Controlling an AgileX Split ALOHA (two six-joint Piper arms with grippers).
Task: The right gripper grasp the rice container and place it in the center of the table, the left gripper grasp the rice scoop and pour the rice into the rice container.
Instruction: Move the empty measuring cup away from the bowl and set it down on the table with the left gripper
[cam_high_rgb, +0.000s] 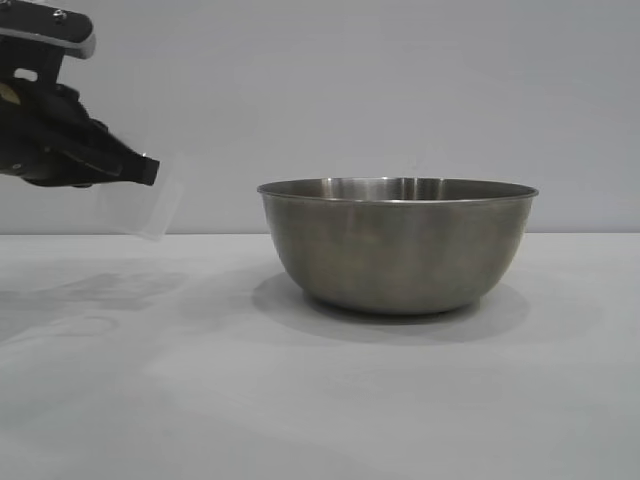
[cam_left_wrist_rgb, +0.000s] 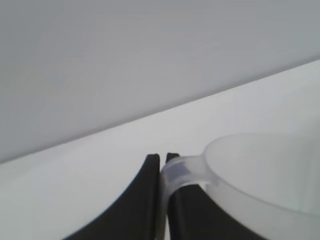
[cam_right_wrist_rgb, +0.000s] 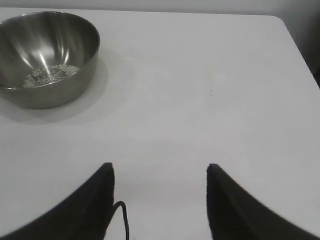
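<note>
Exterior view: the left gripper (cam_high_rgb: 150, 170) enters at the upper left of the frame, clear above the table (cam_high_rgb: 320, 400), its jaws pinched on the loop handle of the rice scoop (cam_high_rgb: 140, 208). The translucent scoop hangs just below and beside the fingertips, well apart from the rice container (cam_high_rgb: 397, 245), which stands on the table at centre right. Left wrist view: the two dark fingers (cam_left_wrist_rgb: 147, 200) press together on the handle, the scoop's rim filling the lower right. Right wrist view: the right gripper (cam_right_wrist_rgb: 160, 200), jaws spread and holding nothing, hovers at the bottom edge; the container sits far off at upper left, with the rice (cam_right_wrist_rgb: 50, 74) lying thinly on its floor.
</note>
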